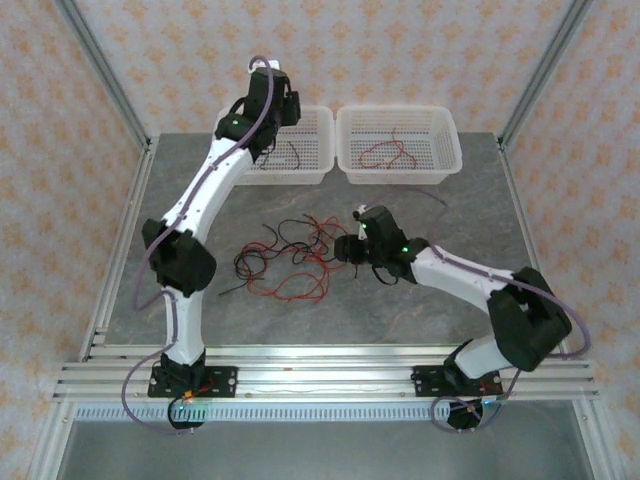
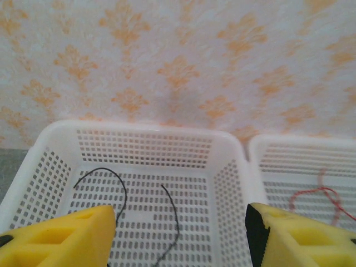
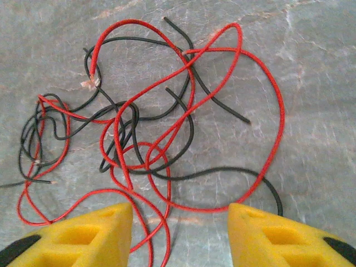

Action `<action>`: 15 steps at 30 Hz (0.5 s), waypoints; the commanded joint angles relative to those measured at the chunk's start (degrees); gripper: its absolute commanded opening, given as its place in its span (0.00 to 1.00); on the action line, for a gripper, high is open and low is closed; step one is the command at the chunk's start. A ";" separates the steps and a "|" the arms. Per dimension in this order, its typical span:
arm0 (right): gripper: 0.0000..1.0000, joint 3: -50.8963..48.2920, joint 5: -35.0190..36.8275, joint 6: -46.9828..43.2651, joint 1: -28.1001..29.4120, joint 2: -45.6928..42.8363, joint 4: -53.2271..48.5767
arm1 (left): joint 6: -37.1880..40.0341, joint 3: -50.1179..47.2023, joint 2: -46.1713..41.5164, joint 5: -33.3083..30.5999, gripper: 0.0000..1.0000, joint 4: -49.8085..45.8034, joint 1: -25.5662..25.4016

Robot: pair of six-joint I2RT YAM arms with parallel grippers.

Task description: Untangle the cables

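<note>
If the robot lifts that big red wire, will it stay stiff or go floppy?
Probably floppy: the red wire lies in loose curls. It looks thin, so likely very light. It weaves through black wires, so it may drag them along.

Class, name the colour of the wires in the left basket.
The wires are black, clearest in the left wrist view.

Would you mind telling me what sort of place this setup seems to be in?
Probably a robotics lab test cell: the grey table is fenced by aluminium rails, patterned backdrop panels wall it in, and loose cables lie near the white left basket and right basket.
</note>
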 commanded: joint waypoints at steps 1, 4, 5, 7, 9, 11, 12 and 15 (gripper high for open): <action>0.47 4.94 1.21 -7.42 0.14 5.43 -2.74 | -1.22 -6.77 -5.09 -0.73 0.65 -3.29 -1.85; 0.47 10.87 5.22 -10.95 0.15 11.99 -5.49 | -3.16 -15.35 -13.17 1.15 0.66 -1.63 -2.44; 0.47 12.96 6.58 -11.19 0.14 13.83 -6.76 | -3.75 -18.01 -15.36 1.53 0.66 -0.85 -2.49; 0.46 17.04 9.11 -10.77 0.14 17.28 -9.14 | -4.83 -24.13 -20.60 2.51 0.66 0.94 -2.58; 0.46 19.45 10.89 -9.31 0.06 19.88 -9.76 | -5.72 -29.25 -25.10 3.58 0.66 2.43 -2.79; 0.46 21.51 11.36 -8.12 -0.19 22.51 -10.03 | -6.42 -34.25 -30.14 4.50 0.66 4.51 -3.21; 0.45 22.55 11.51 -7.49 -0.36 23.88 -10.11 | -6.82 -36.94 -32.89 4.85 0.66 5.52 -3.41; 0.43 25.05 11.59 -6.10 -0.82 27.25 -9.11 | -7.74 -43.48 -39.71 5.25 0.66 7.47 -3.72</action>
